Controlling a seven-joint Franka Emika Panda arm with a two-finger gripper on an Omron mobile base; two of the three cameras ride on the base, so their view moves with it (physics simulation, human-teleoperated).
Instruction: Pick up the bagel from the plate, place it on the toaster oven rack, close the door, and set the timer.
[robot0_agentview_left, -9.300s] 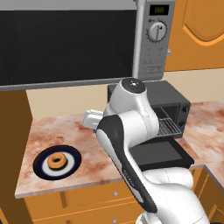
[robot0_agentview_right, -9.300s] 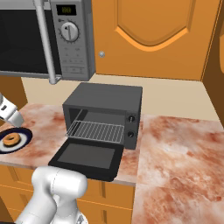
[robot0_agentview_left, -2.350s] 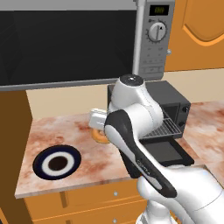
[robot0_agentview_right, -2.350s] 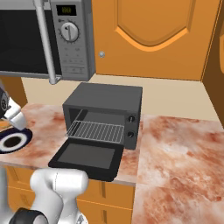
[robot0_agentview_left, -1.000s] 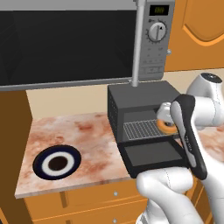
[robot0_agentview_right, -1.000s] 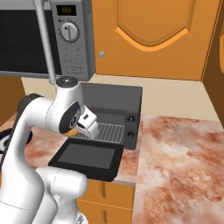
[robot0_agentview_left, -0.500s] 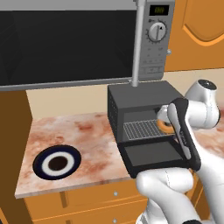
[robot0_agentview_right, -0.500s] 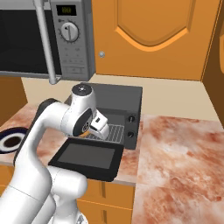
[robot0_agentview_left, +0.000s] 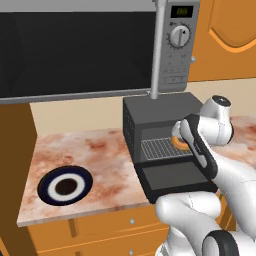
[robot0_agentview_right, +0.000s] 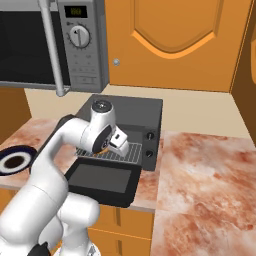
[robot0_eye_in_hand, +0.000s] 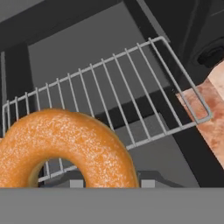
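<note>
Now: pincer (robot0_agentview_right: 107, 143) clamped on bagel (robot0_eye_in_hand: 65, 148) | held over rack (robot0_eye_in_hand: 131, 105) at toaster oven (robot0_agentview_left: 155, 125) mouth | door (robot0_agentview_right: 102, 180) down | plate (robot0_agentview_left: 65, 185) bare on bench (robot0_agentview_left: 105, 160)

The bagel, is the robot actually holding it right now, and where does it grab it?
Yes. The gripper holds the bagel by the right side of its ring as seen in the hand view, above the rack of the toaster oven.

A marbled reddish table (robot0_agentview_left: 95, 150) sits below a silver microwave (robot0_agentview_left: 90, 47); orange cabinets (robot0_agentview_right: 175, 42) hang right of it, a beige wall (robot0_agentview_right: 200, 110) behind.
</note>
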